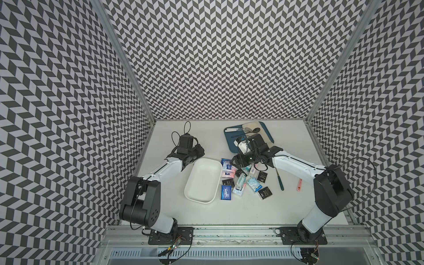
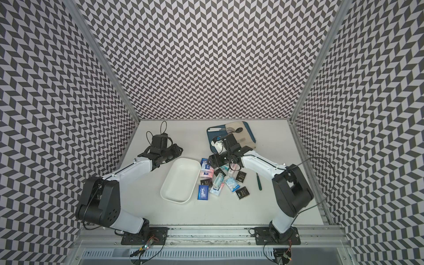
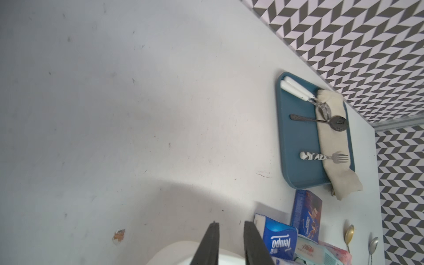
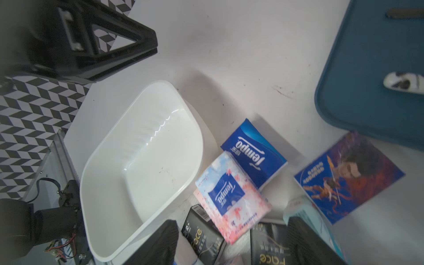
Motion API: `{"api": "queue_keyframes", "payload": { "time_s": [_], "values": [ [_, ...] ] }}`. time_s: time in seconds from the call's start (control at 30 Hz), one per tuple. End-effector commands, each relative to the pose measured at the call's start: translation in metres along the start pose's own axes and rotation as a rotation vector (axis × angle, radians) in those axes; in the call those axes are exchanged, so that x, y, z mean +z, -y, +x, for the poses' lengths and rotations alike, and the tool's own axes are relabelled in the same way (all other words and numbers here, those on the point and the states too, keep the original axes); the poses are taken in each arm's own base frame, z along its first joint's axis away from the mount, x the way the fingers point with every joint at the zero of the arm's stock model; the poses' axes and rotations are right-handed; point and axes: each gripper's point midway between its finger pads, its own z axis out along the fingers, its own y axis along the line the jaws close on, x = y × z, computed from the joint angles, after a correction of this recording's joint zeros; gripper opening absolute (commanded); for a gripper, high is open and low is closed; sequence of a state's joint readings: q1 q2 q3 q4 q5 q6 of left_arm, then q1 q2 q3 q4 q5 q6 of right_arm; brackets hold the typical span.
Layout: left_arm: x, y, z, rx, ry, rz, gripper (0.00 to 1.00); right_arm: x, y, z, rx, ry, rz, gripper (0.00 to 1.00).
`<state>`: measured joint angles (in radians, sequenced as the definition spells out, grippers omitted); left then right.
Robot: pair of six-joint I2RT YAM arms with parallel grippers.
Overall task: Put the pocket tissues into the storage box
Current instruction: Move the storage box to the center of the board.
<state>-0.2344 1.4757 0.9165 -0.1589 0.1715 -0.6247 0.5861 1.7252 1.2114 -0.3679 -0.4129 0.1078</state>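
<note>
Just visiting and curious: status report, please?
Right gripper open over the pocket tissues, holding none. Left gripper nearly shut, empty. Storage box empty. Nothing in the way.

Empty storage box (image 2: 180, 180) (white) beside scattered pocket tissues (image 2: 221, 182)

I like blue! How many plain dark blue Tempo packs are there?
2 packs: one beside the storage box's near corner, one by its far end. The right arm may hide others.

right arm hides blue tray (image 1: 229, 144) partly
</note>
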Motion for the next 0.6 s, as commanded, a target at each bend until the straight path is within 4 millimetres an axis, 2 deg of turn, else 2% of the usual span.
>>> {"api": "queue_keyframes", "payload": {
  "time_s": [0.0, 0.1, 0.2, 0.37, 0.57],
  "values": [
    [-0.018, -0.014, 0.005, 0.061, -0.021, -0.050, 0.37, 0.019, -0.014, -0.005, -0.095, -0.031, -0.104, 0.85],
    [-0.028, -0.031, 0.018, 0.020, -0.049, -0.057, 0.56, 0.036, -0.018, -0.003, -0.104, -0.066, -0.125, 0.86],
    [-0.035, -0.046, 0.035, -0.035, -0.088, -0.048, 0.62, 0.048, -0.020, 0.002, -0.103, -0.093, -0.139, 0.85],
    [-0.043, -0.062, 0.058, -0.087, -0.140, -0.037, 0.64, 0.055, -0.017, 0.017, -0.084, -0.127, -0.121, 0.85],
    [-0.053, -0.052, 0.086, -0.117, -0.249, 0.044, 0.65, 0.040, -0.018, 0.028, -0.061, -0.126, -0.096, 0.85]
  ]
}}
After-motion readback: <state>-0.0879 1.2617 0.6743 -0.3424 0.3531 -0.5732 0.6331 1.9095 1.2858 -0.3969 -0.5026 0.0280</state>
